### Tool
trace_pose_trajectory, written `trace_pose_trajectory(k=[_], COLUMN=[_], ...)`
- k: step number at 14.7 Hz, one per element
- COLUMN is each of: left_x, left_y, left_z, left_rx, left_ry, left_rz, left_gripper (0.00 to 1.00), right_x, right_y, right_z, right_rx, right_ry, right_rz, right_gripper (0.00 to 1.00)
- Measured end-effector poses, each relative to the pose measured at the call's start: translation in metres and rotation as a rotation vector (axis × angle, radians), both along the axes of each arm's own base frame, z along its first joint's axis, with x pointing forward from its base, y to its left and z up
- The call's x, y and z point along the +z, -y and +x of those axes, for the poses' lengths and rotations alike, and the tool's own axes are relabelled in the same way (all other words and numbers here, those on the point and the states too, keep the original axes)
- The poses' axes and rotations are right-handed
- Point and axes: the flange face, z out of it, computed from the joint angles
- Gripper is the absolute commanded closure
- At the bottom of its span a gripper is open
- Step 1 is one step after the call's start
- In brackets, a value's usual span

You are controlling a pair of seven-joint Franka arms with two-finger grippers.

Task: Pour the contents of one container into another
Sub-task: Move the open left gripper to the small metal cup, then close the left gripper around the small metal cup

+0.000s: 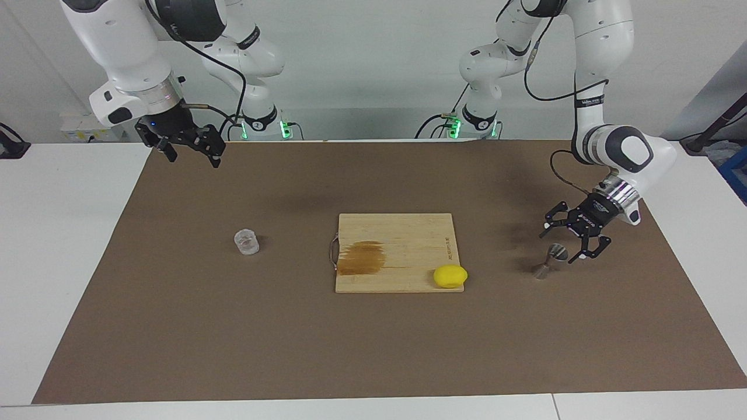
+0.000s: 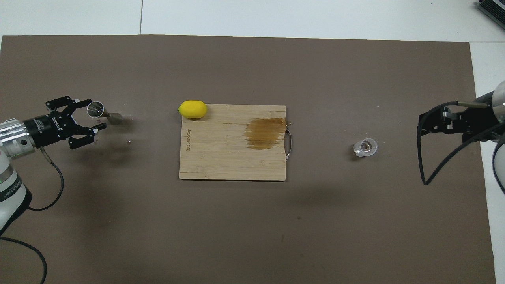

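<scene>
The small clear glass cup stands on the brown mat toward the right arm's end. The shiny steel jigger stands upright toward the left arm's end. My left gripper is low at the jigger's upper cone, open, with one finger on either side of it and a gap still showing. My right gripper hangs open and holds nothing, high over the mat's edge by its own base, well away from the glass cup.
A wooden cutting board with a brown wet stain and a metal handle lies mid-mat between the two containers. A yellow lemon rests on the board's corner nearest the jigger.
</scene>
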Motion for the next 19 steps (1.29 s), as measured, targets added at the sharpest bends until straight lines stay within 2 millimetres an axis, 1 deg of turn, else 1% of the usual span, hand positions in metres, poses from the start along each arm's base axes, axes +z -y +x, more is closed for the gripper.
trace_pose_trajectory(k=[7, 8, 9, 10, 11, 12, 19], left_x=[-0.0024, -0.0035, -0.0044, -0.0049, -0.005, -0.0052, -0.0051], left_y=[-0.0014, -0.0015, -0.0014, -0.0013, -0.0014, -0.0015, -0.0022], left_z=[-0.0018, -0.0026, -0.0033, -0.0036, -0.0037, -0.0038, -0.0038], left_rx=[0.006, 0.006, 0.007, 0.007, 0.008, 0.009, 0.021], left_ry=[-0.005, -0.008, -0.01, -0.011, -0.011, -0.011, -0.009], left_rz=[-0.002, -0.002, -0.003, -0.003, -0.004, -0.005, -0.016], left_gripper=[0.23, 0.28, 0.39, 0.6, 0.84, 1.0, 1.0], right_x=[0.0, 0.0, 0.0, 0.0, 0.0, 0.0, 0.0], right_y=[0.0, 0.0, 0.0, 0.0, 0.0, 0.0, 0.0], right_z=[0.0, 0.0, 0.0, 0.0, 0.0, 0.0, 0.0], right_rx=[0.0, 0.0, 0.0, 0.0, 0.0, 0.0, 0.0], right_ry=[0.0, 0.0, 0.0, 0.0, 0.0, 0.0, 0.0], right_rz=[0.0, 0.0, 0.0, 0.0, 0.0, 0.0, 0.0], right_gripper=[0.0, 0.0, 0.0, 0.0, 0.0, 0.0, 0.0])
